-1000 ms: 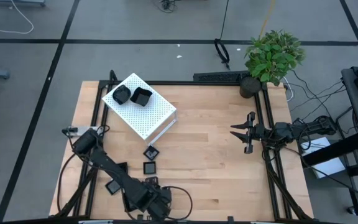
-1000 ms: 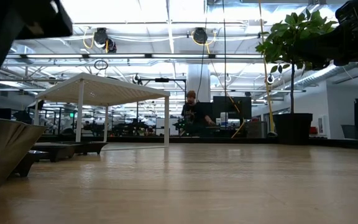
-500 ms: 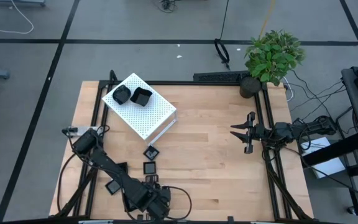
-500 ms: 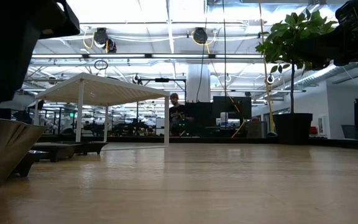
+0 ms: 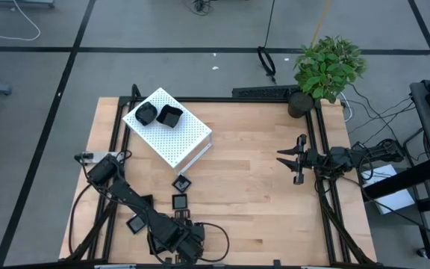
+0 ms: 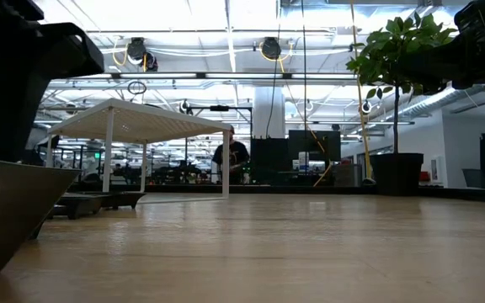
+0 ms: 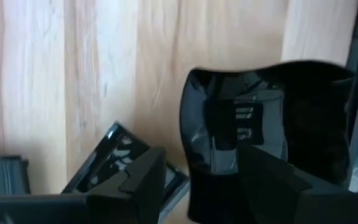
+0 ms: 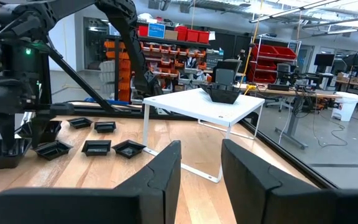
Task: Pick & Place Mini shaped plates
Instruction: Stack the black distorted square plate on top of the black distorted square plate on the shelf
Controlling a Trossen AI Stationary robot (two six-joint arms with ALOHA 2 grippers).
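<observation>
Several tiny glossy black plates lie flat on the wooden table near its near-left part (image 5: 179, 200) (image 5: 135, 223) (image 8: 98, 147). Two more (image 5: 146, 113) (image 5: 170, 116) sit on top of the white perforated box (image 5: 172, 128). My left gripper (image 7: 201, 162) (image 5: 178, 233) is open, low over a wavy-rimmed plate (image 7: 272, 106) (image 6: 11, 210) by the near edge. One finger is over the plate's hollow, and the other is outside its rim above a square plate (image 7: 120, 158). My right gripper (image 5: 291, 166) (image 8: 201, 162) waits open above the table's right side. My left gripper comes from above with one finger (image 7: 272, 180) over the hollow of the wavy-rimmed plate and the other (image 7: 135, 180) outside the plate's rim (image 7: 185, 124). I cannot tell whether either finger touches the plate, which sits on the table.
A potted plant (image 5: 328, 67) stands at the table's far-right corner. Black frame rails run along the table's left and right edges. Bare wood lies between the box and my right gripper. A person (image 6: 230, 160) moves in the room behind the table.
My left gripper has come down toward the wavy-rimmed plate at the near edge; in the low view its dark bulk now reaches much lower over that plate. The person in the background has moved a little to the left.
</observation>
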